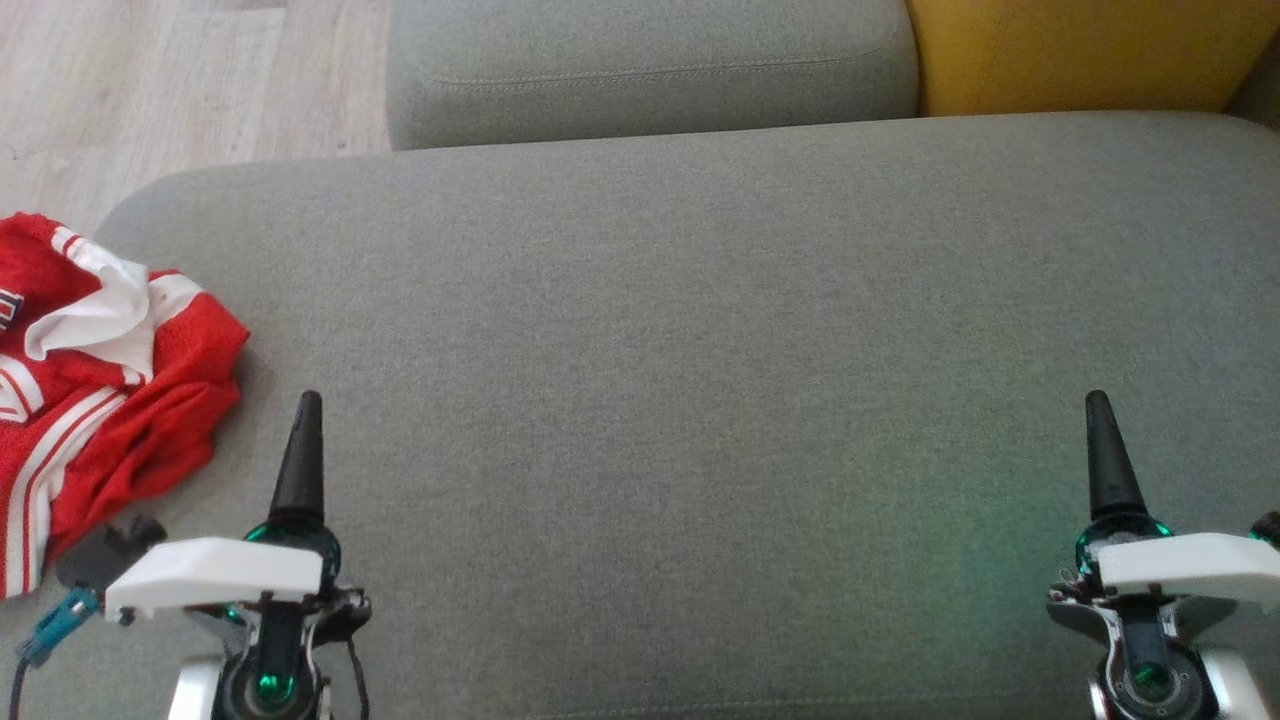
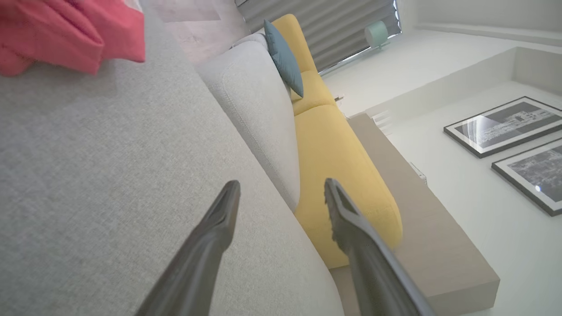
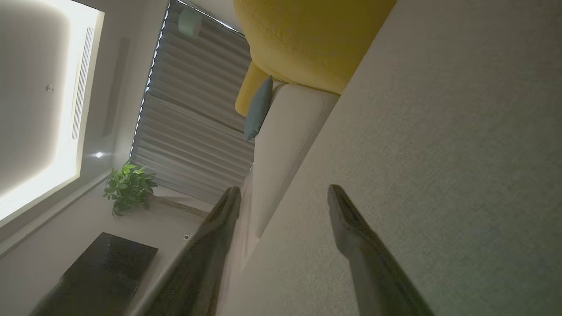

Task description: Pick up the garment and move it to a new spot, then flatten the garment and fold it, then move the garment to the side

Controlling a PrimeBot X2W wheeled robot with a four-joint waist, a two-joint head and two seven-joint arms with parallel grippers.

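Garment point(image 1: 100, 380) bunched at left edge of cushion point(image 1: 700, 350); left fingers point(image 2: 221, 219) near it, apart, staged for pickup; right fingers point(image 3: 349, 232) apart, well away.

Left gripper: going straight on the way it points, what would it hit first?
Probably the grey cushion beyond the seat; depth is unclear. The left gripper points over bare grey seat, and the red garment lies off to its left, out of line.

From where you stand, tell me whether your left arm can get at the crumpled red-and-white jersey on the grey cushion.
Probably yes: the open left end effector is just beside the crumpled red-and-white jersey, with only bare grey fabric cushion between them.
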